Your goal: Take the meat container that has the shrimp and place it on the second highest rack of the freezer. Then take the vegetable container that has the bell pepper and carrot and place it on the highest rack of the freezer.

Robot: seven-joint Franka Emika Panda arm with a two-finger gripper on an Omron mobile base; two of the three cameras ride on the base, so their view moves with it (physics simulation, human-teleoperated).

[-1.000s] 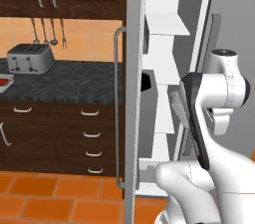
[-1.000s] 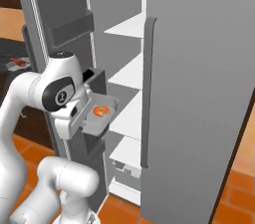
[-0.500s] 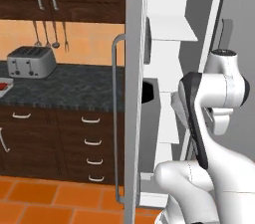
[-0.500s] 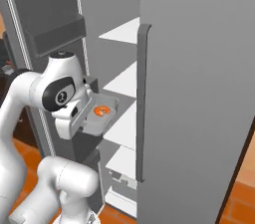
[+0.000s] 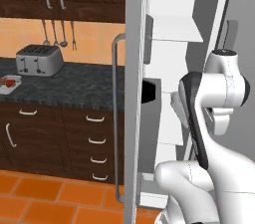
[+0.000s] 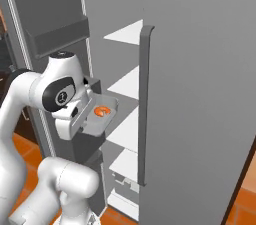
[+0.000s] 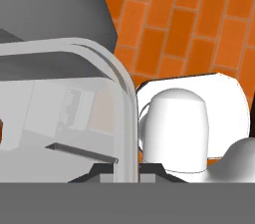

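Right base view: the claw (image 6: pixel 80 119) is closed on the near rim of the meat container (image 6: pixel 97 119), keeping it level so the shrimp (image 6: pixel 102 111) stays inside, just left of the freezer (image 6: pixel 200 94) shelves. The claw's fingertips are hidden; which shelf (image 6: pixel 126 83) is second highest is unclear.

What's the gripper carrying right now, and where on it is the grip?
The gripper holds the clear shrimp container by its rim, fingers pinched shut on the edge.

The glossy white, rounded arm (image 6: pixel 30 99) has bulbous segments, dark grey joint bands (one a round cap bearing a small mark) and smooth seamless shells.
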